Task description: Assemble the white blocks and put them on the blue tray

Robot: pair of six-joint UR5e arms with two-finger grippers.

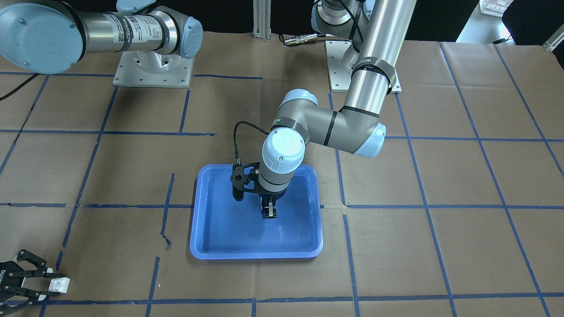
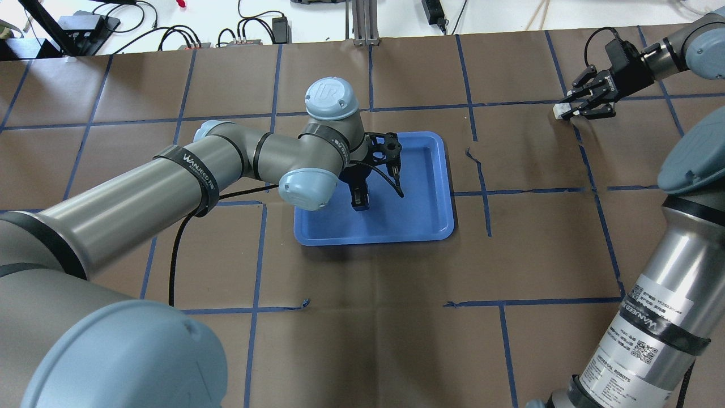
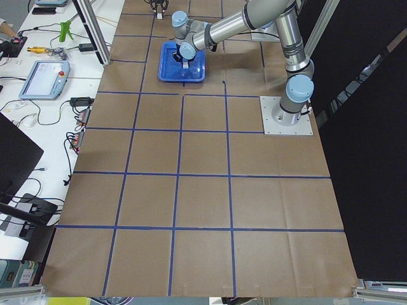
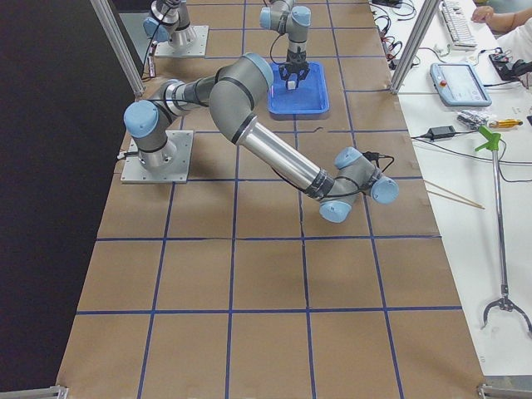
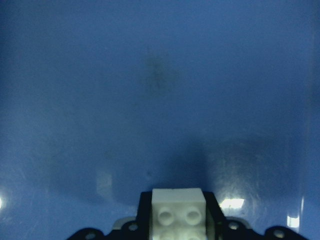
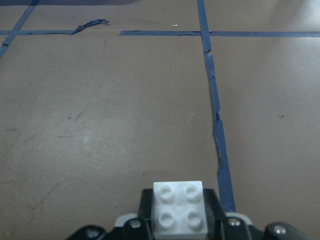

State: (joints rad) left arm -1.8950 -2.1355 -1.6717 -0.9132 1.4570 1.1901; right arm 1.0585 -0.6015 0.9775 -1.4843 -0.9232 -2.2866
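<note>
The blue tray [image 1: 255,254] lies mid-table; it also shows in the overhead view [image 2: 374,238]. My left gripper [image 1: 269,214] points down over the tray's inside, also seen from overhead [image 2: 361,201]. It is opening to let go of a white block [image 5: 178,212] just above the tray floor [image 5: 160,90]. My right gripper [image 2: 572,110] is far from the tray, low over the brown paper. It is shut on the other white block [image 6: 180,207], which also shows in the front view [image 1: 58,285] and from overhead [image 2: 562,111].
Brown paper with a grid of blue tape lines [image 2: 487,192] covers the table. A torn tape strip [image 6: 217,130] runs just ahead of my right gripper. The two arm bases [image 1: 152,72] stand at the robot's side. Cables and tools [image 3: 44,76] lie off the table's edge.
</note>
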